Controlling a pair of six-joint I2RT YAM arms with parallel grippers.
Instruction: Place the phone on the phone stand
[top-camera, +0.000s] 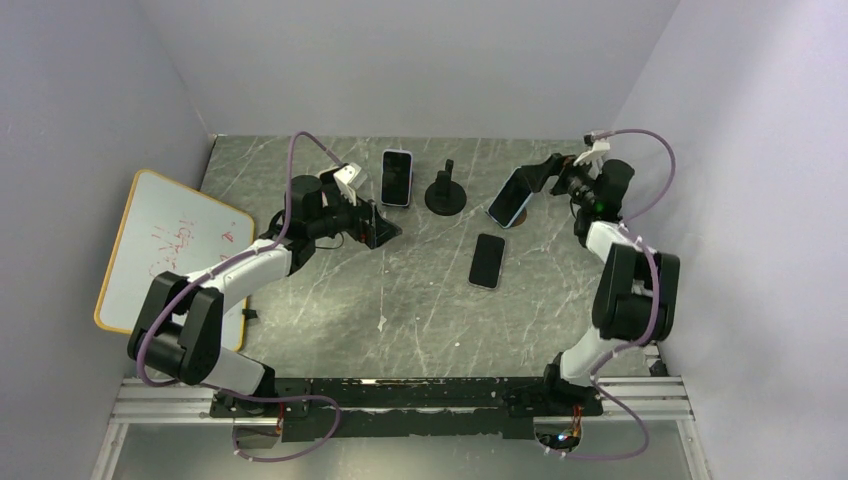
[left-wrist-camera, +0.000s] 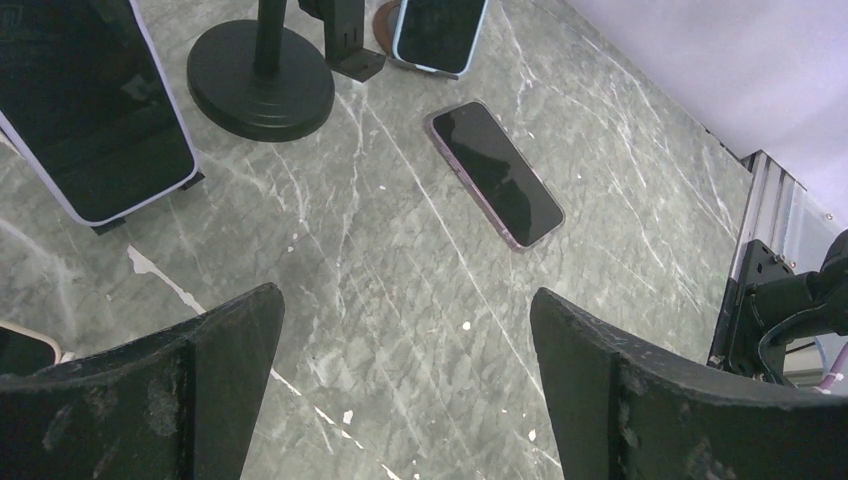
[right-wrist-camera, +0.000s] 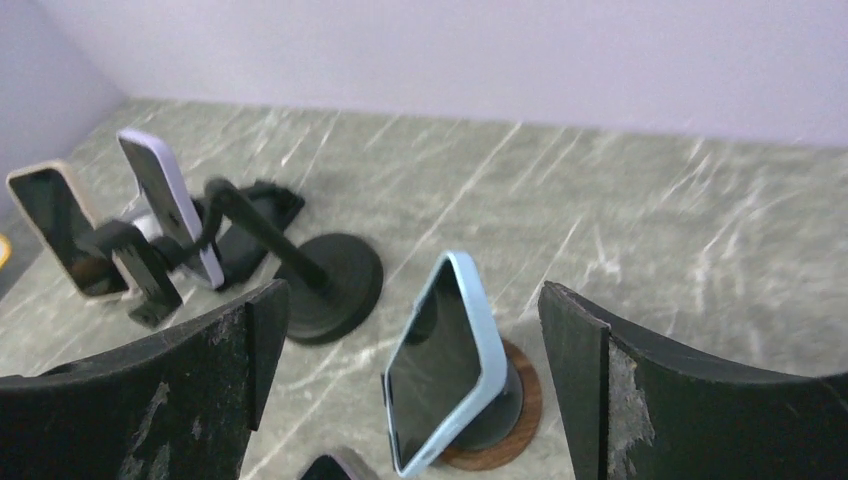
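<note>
Marble table, bench setup w/ 2 arms. R gripper: fingers spread wide, pinching nothing, tips short of and above blue-cased phone and apart from it. Blue-cased phone: off the table, leaning tilted on wood-based stand, screen dark, at far right of table in top view. L gripper: fingers likewise spread wide, nothing between them but bare tabletop, left of centre. Dark-screened phone: lying flat, face up, mid-table, near the blue-cased one but well apart from both grippers. Black stand: round base, upright post, no phone on it, btwn the two propped phones. Lilac-cased phone: propped on a dark support, just left of black stand. Beige-cased phone: upright beside the lilac one, support partly hidden. Whiteboard: orange-edged, red marks, overhanging table's left edge.
</note>
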